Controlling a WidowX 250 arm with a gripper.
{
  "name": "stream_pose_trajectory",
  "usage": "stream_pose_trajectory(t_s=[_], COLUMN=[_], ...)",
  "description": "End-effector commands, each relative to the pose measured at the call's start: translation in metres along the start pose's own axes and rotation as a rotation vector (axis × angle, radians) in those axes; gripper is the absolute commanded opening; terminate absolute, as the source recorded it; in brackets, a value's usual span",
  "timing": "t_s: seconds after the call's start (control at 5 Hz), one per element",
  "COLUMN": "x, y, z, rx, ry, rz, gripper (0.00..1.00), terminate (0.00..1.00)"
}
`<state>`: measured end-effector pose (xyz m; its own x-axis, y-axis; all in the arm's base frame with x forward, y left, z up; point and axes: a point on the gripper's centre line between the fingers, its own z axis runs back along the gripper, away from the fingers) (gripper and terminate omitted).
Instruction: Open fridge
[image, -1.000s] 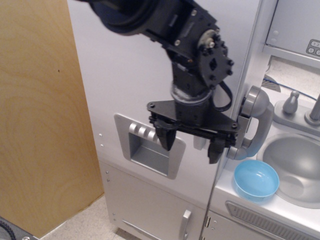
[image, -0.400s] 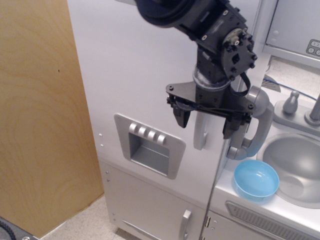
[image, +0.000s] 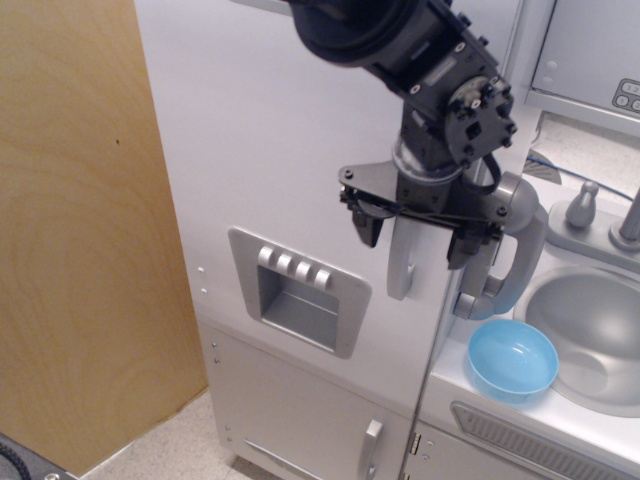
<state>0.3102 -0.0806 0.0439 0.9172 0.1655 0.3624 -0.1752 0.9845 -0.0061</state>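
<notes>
The fridge is a tall white cabinet; its large door looks closed. A recessed grey dispenser panel with four buttons sits low on the door. The grey vertical bar handle hangs near the door's right edge; only its lower end shows below the gripper. My black gripper is open, fingers pointing down, one finger left of the handle and the other right of it. The handle's upper part is hidden behind the gripper.
A wooden panel stands left of the fridge. Right of it are a grey toy phone, a blue bowl on the counter, a sink with a tap, and a button panel above. A small lower door has a short handle.
My gripper has moved up and to the right, from in front of the dispenser panel to straddling the door handle. It stayed open. The door has not moved.
</notes>
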Motion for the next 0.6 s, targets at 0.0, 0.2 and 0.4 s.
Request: stream_pose_trajectory(t_s=[0.0,0.2,0.4], x=[0.016,0.011,-0.005], y=[0.002,0.002,0.008], z=[0.012,0.015,0.022], rx=[-0.069,-0.093,-0.135], ry=[-0.027,-0.013,0.056], rz=[0.013,-0.027,-0.067], gripper=[0.0,0.0,0.0], terminate=[0.0,0.0,0.0])
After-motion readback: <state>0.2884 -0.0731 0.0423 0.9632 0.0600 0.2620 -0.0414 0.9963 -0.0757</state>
